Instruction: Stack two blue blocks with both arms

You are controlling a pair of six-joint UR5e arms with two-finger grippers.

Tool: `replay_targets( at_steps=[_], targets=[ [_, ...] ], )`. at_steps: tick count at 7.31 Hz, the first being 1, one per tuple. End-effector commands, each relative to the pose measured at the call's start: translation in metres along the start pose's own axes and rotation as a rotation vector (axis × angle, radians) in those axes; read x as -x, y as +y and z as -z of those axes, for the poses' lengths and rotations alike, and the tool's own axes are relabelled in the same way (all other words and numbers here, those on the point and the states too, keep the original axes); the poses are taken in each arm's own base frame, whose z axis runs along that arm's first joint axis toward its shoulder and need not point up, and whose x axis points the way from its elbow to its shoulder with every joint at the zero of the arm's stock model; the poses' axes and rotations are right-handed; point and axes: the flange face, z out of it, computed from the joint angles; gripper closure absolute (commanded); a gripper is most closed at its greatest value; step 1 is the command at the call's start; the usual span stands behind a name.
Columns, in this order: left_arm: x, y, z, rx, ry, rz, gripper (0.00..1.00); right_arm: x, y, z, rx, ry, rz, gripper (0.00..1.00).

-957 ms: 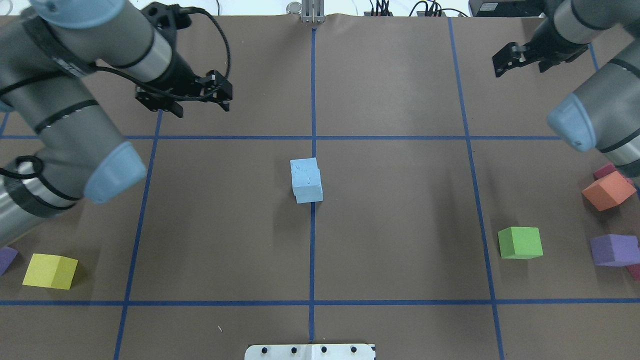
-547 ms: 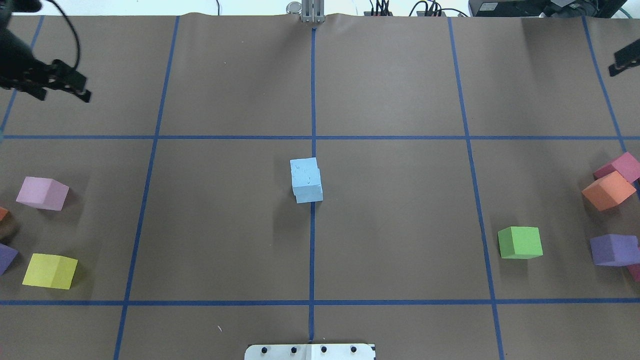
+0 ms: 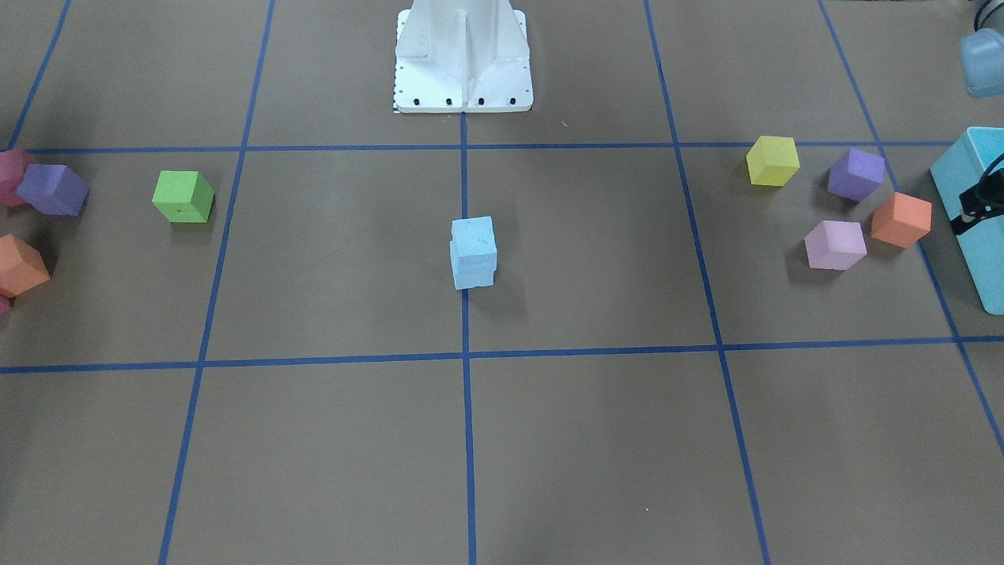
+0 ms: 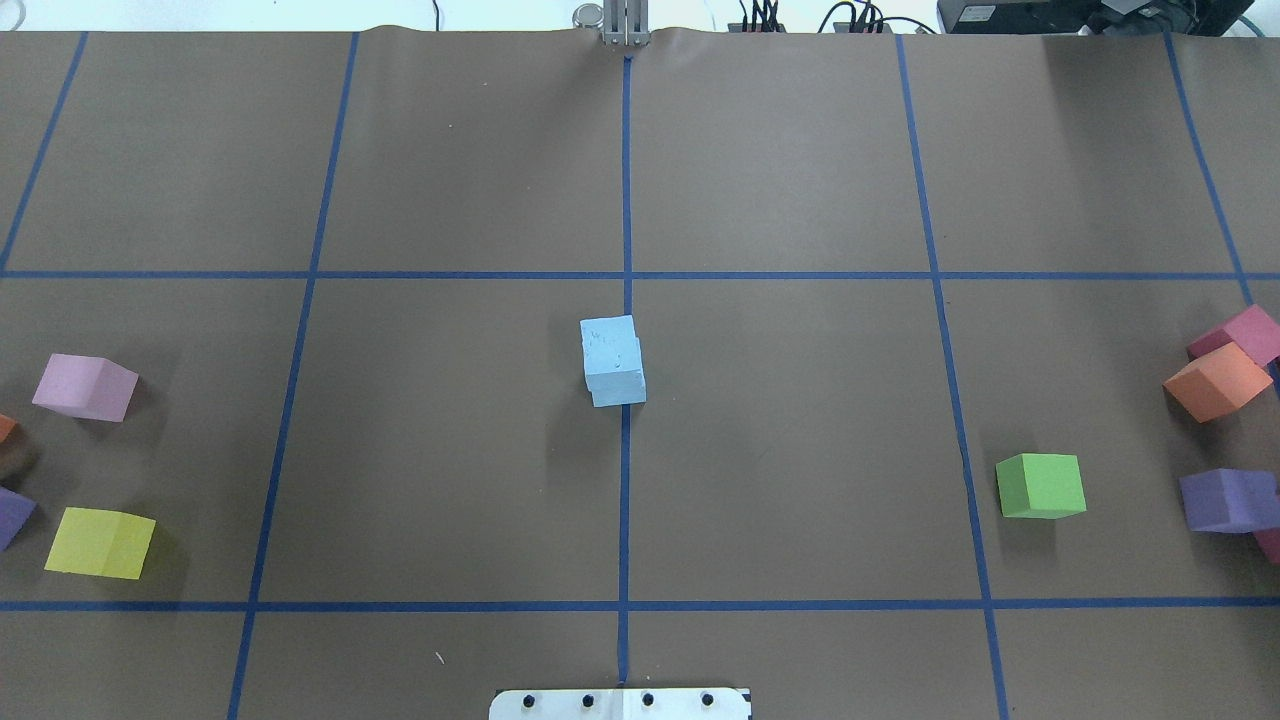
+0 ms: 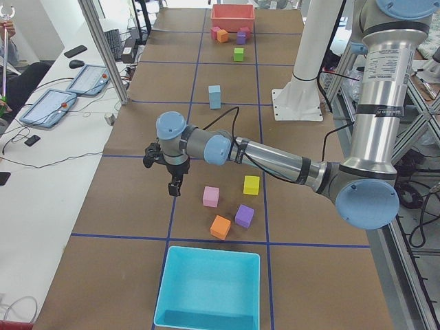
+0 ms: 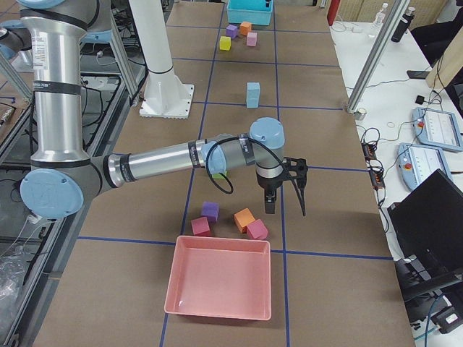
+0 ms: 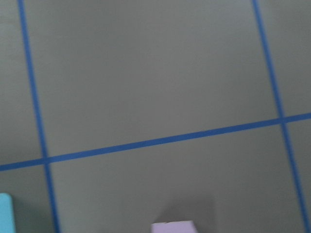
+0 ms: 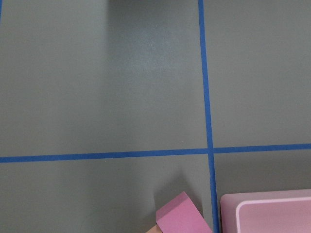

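The two blue blocks (image 4: 612,360) stand stacked at the table's centre on the middle tape line, the upper one set slightly off the lower. The stack also shows in the front-facing view (image 3: 473,253) and both side views (image 5: 214,97) (image 6: 252,95). Nothing touches it. My left gripper (image 5: 174,191) hangs fingers down over the table's left end, far from the stack. My right gripper (image 6: 284,206) hangs over the right end, by the loose cubes. Both show clearly only in the side views, and both are open.
Pink (image 4: 84,386), yellow (image 4: 100,542) and purple cubes lie at the left edge near a turquoise box (image 5: 206,289). Green (image 4: 1040,485), orange (image 4: 1215,382), magenta (image 4: 1240,333) and purple (image 4: 1228,499) cubes lie at the right, by a pink tray (image 6: 221,285). The white pedestal (image 3: 463,59) stands at the near edge.
Both arms have swung outward to the table's ends and left the overhead view, uncovering the pink cube at the left. The blue stack has not moved.
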Motion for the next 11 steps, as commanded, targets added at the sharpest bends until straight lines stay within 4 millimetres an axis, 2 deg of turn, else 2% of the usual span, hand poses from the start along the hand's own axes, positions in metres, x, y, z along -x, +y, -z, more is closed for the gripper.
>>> replay_targets(
  at_steps=[1, 2, 3, 11],
  targets=[
    [0.048, 0.036, -0.019, 0.047, 0.017, 0.024, 0.01, -0.01, 0.014, -0.003, 0.018, -0.006, 0.026, 0.0],
    [0.053, 0.046, -0.024, 0.061, 0.016, 0.039, 0.01, -0.013, 0.016, -0.003, 0.017, -0.001, 0.022, 0.0],
    [0.055, 0.048, -0.024, 0.062, 0.016, 0.042, 0.01, -0.013, 0.016, -0.003, 0.016, 0.001, 0.022, 0.0],
    [0.058, 0.05, -0.024, 0.073, 0.013, 0.067, 0.01, -0.012, 0.016, -0.003, 0.017, 0.001, 0.023, 0.0]
  ],
)
